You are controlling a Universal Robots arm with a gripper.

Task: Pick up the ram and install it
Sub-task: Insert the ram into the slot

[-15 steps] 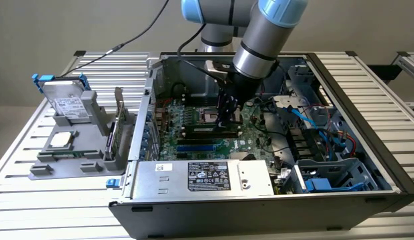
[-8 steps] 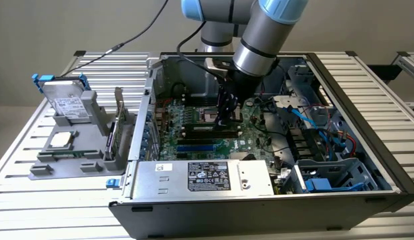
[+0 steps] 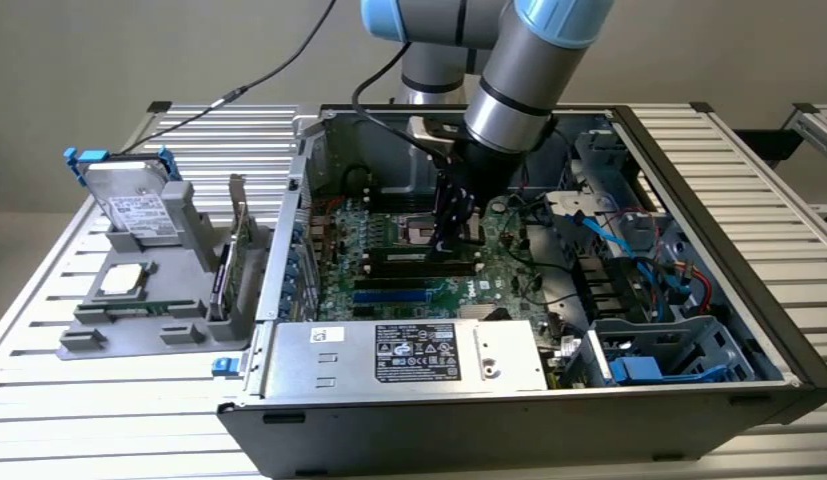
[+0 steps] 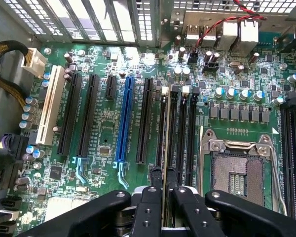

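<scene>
The claw [image 3: 451, 232] is inside the open computer case [image 3: 733, 300], at the centre of the exterior view, pointing down at the motherboard [image 3: 386, 290]. In the wrist view the claw [image 4: 164, 173] is clamped on the ram [image 4: 164, 215]. The stick is seen edge-on as a thin strip between the two black fingers [image 4: 150, 202]. It hangs over the bank of black memory slots [image 4: 180, 128], which lie between the blue expansion slot [image 4: 124, 118] and the empty processor socket [image 4: 237, 173]. Whether the lower edge of the ram touches a slot cannot be told from these views. The step in hand appears to be alignment and seating. To do it well, hold the stick upright and parallel to the chosen slot along its full length, because a tilt would probably catch one end on the slot wall. Centre the edge over the channel and not over the rib between neighbouring slots. The white latches [image 4: 186, 90] at the slot ends should stand open; their position cannot be read here. Apply pressure straight down and evenly, and let the grip stay firm so that the thin board does not slip. The grey parts holder [image 3: 133, 300] stands on the desk [image 3: 66, 400] at the exterior view's left, right beside the case.
</scene>
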